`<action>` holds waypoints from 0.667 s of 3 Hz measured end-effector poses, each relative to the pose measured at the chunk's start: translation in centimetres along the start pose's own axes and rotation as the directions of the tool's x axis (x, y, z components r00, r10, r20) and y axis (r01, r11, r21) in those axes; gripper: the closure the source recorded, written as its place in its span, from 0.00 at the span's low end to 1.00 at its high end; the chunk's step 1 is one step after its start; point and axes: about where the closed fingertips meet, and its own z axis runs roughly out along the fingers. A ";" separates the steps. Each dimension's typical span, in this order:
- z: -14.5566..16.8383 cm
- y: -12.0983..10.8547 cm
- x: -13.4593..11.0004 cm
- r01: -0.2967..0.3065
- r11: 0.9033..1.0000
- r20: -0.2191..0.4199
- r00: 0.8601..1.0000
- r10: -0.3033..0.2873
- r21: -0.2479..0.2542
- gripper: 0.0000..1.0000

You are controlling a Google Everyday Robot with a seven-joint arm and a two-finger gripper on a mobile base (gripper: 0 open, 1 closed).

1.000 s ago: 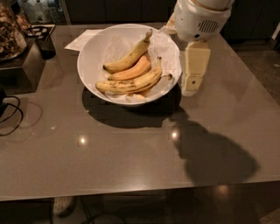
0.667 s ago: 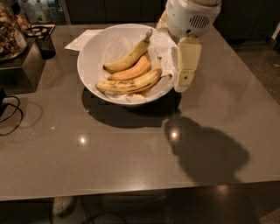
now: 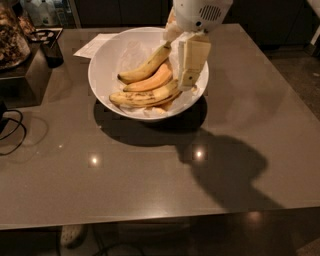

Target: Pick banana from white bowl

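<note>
- one broad grey table carries everything. what sits on it?
- toward 12 o'clock stands the white bowl, wide and glossy, lined with crumpled paper. a flat sheet pokes out behind its rim at 10 o'clock.
- and inside?
- three fruit, packed side by side across the middle. the banana we want is the shorter yellow one, lying nearest the bowl's 12 o'clock side. the orange-tinted banana touches it on the 6 o'clock side, and the long speckled banana lies beyond that.
- where is the hand?
- the hand hangs from the white wrist housing at the bowl's 3 o'clock, inside the rim, its tip just beside the banana's 1 o'clock end. i cannot tell how far open it is, nor whether it touches the fruit. all three lie flat in the bowl, so i judge it has hold of nothing.
- so which step?
- the reach, i'd say; no grasp yet.
- next move?
- probably slide toward 9 o'clock until it is over the banana's middle, then come down on the 12 o'clock edge of the pile. it should close across the narrow body without catching the orange-tinted neighbour pressed against it, and only then lift.
</note>
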 end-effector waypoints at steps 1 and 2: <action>0.2 -0.9 -1.0 0.003 1.000 0.015 1.000 -0.003 -0.009 0.41; 0.7 -1.6 -1.7 0.008 1.000 0.024 1.000 -0.007 -0.022 0.51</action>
